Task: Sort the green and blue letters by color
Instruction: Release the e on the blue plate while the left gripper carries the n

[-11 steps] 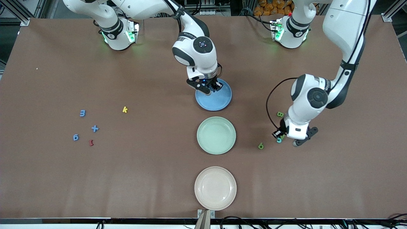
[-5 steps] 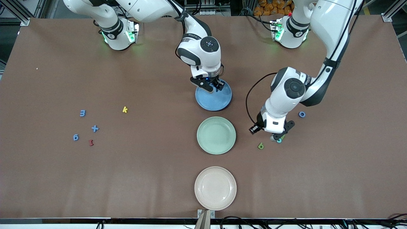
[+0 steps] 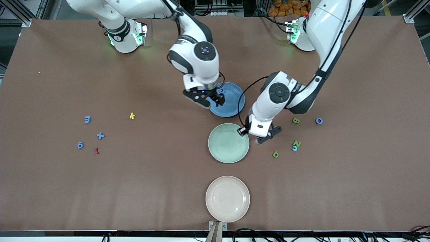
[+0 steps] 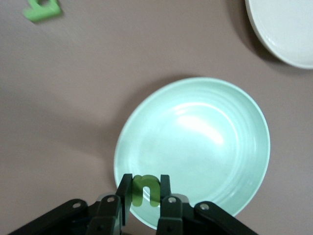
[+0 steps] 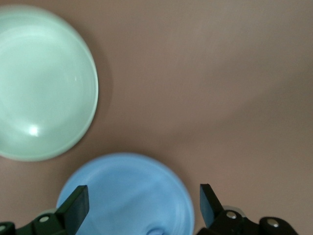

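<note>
Now left gripper point(image 4: 145, 196) clamps green letter point(image 4: 145, 188) over green plate's point(image 4: 205, 147) upper-right rim; right gripper point(image 5: 142, 205) jaws apart over blue plate point(image 5: 127, 196).

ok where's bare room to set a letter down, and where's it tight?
Free: the green plate, the cream plate, and the table between the yellow k and the plates. Tight: around the green 6, near the left gripper holding a green letter; right gripper open over the blue plate.

Three round plates line the centre of a brown desk point(image 3: 336, 188): a glossy blue plate point(image 3: 231, 104) uppermost, a pale green plate point(image 3: 228, 143) in the middle, a cream plate point(image 3: 227, 199) lowest. At centre-left lie a small yellow letter k point(image 3: 132, 116) and a dark red squiggly piece point(image 3: 96, 151).
</note>
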Motion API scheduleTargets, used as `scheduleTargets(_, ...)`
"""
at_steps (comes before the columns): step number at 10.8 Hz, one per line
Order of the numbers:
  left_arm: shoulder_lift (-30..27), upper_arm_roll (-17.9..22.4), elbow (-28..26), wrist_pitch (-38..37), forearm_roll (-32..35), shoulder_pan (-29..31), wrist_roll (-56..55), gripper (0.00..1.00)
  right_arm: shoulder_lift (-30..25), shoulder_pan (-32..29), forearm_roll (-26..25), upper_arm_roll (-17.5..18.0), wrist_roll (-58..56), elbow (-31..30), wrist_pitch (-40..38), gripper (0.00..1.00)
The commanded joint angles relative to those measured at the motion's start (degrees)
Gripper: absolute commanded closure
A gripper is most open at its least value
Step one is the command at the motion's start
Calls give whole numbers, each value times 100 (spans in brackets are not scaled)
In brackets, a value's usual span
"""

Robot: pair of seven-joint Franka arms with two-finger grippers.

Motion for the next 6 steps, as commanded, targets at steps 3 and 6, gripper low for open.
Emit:
scheduleTargets(3, 537, 820, 741, -61, 120, -984, -400, 22, -966, -1706, 487, 232, -2919, -197, -974, 0)
scheduleTargets(6, 564, 883, 786, -61, 234, -967, -401, 0, -1160, -2805, 567, 223, -5064, -197, -1380, 0)
